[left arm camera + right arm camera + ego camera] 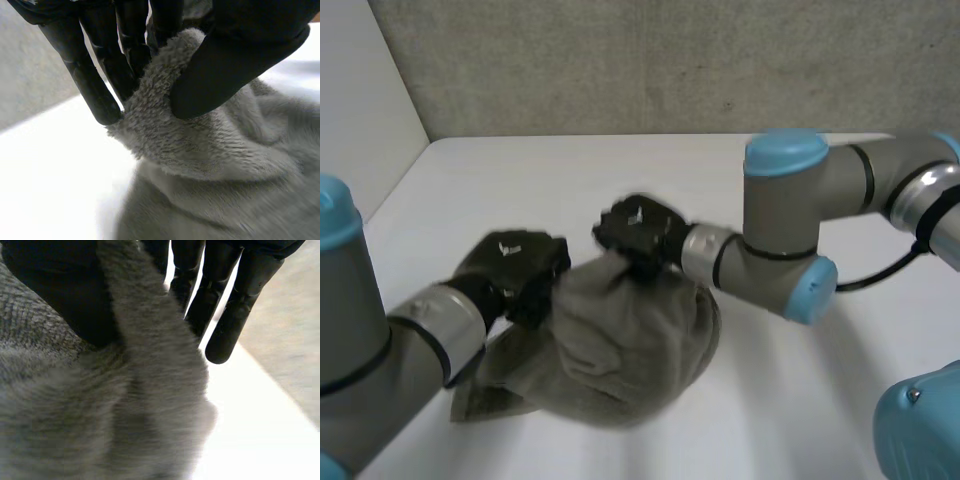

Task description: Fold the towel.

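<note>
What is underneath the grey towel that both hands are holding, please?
The towel rests bunched on the white table, pinched by the left hand and right hand. Whatever lies beneath its folds is covered.

A flat white table top (620,180) is recorded. A rough grey concrete wall (670,60) is seen along its far edge. A plain white side panel (360,80) is noted on its left, meeting that wall at the corner.

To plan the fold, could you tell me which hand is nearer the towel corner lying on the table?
Left. The left hand pinches the towel above that corner; the right hand pinches it farther off.
</note>
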Robot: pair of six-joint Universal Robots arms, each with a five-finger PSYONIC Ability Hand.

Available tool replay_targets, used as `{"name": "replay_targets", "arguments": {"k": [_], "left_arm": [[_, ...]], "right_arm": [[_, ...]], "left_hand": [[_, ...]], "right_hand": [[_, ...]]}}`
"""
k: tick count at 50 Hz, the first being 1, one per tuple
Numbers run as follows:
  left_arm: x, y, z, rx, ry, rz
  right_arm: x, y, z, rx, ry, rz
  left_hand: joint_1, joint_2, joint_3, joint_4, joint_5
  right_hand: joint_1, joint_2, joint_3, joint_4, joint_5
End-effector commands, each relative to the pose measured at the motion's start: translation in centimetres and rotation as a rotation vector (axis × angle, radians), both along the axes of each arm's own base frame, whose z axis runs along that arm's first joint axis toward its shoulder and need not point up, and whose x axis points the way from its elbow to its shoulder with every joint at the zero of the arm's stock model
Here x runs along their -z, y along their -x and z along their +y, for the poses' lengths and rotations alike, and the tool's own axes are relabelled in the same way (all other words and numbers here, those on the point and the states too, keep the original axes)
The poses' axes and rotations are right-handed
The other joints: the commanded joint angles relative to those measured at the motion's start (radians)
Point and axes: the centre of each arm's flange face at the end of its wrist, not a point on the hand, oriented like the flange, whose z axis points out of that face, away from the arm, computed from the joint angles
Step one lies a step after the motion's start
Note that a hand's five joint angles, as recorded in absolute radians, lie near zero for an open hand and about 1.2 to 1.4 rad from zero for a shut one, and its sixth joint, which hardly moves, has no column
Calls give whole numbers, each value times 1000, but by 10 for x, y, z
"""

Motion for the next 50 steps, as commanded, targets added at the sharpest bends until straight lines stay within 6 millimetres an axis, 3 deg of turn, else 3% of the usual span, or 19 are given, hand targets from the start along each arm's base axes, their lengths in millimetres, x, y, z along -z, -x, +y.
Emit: {"name": "replay_targets", "arguments": {"k": [1,2,7,12,19,21,22,23,24,25,26,27,28,30,35,42,45,47,50], "left_arm": [[-64,15,-54,-22,298,21],[-87,18,-67,-56,388,46],[-159,22,-87,-196,667,192],[-178,22,-89,-245,772,265],[-115,42,-68,-156,626,181],[-61,40,-61,-132,496,92],[-61,40,-60,-132,495,91],[-31,37,-56,-125,423,38],[-6,35,-52,-116,360,-5],[-6,35,-51,-116,360,-6],[19,32,-46,-105,300,-48],[46,29,-38,-92,230,-96],[46,29,-38,-92,229,-97],[80,22,-25,-77,127,-165],[97,22,0,-28,70,-206],[81,26,21,20,86,-196],[67,28,33,49,100,-185],[63,30,39,63,106,-185],[59,29,39,64,111,-187]], "right_arm": [[-154,13,-55,525,530,-323],[-182,18,-48,540,591,-413],[-223,36,-23,547,700,-591],[-210,47,-6,541,698,-588],[-145,54,5,538,538,-391],[-125,57,8,536,483,-321],[-105,59,12,533,425,-250],[-83,62,15,528,360,-171],[-82,62,15,528,360,-170],[-56,65,18,524,289,-83],[-32,70,21,523,225,-2],[-32,70,21,523,225,-2],[-14,74,26,517,170,69],[1,78,31,513,121,128],[17,87,43,504,27,231],[3,98,60,492,-23,265],[-4,104,64,503,-18,262],[-4,104,64,503,-18,262],[-2,110,66,512,-35,272]], "left_hand": [[229,182,183,179,198],[229,182,183,179,198],[229,182,183,179,198],[229,182,183,179,198],[229,182,183,179,198],[229,182,183,179,198],[229,182,183,179,198],[229,182,183,179,198],[229,182,183,179,198],[229,182,183,179,198],[229,182,183,179,198],[229,182,183,179,198],[229,182,183,179,198],[229,182,183,179,198],[229,182,183,179,198],[229,182,183,179,198],[-124,-171,-170,-174,-155],[-326,-374,-372,-377,-357],[-434,-481,-479,-484,-465]], "right_hand": [[433,236,258,248,307],[433,236,258,248,307],[433,236,258,248,307],[433,236,258,248,307],[433,236,258,248,307],[433,236,258,248,307],[433,236,258,248,307],[433,236,258,248,307],[433,236,258,248,307],[433,236,258,248,307],[433,236,258,248,307],[433,236,258,248,307],[433,236,258,248,307],[433,236,258,248,307],[387,190,212,202,261],[194,-3,18,9,67],[-146,-343,-321,-331,-272],[-147,-344,-323,-332,-274],[-382,-579,-558,-567,-508]]}}
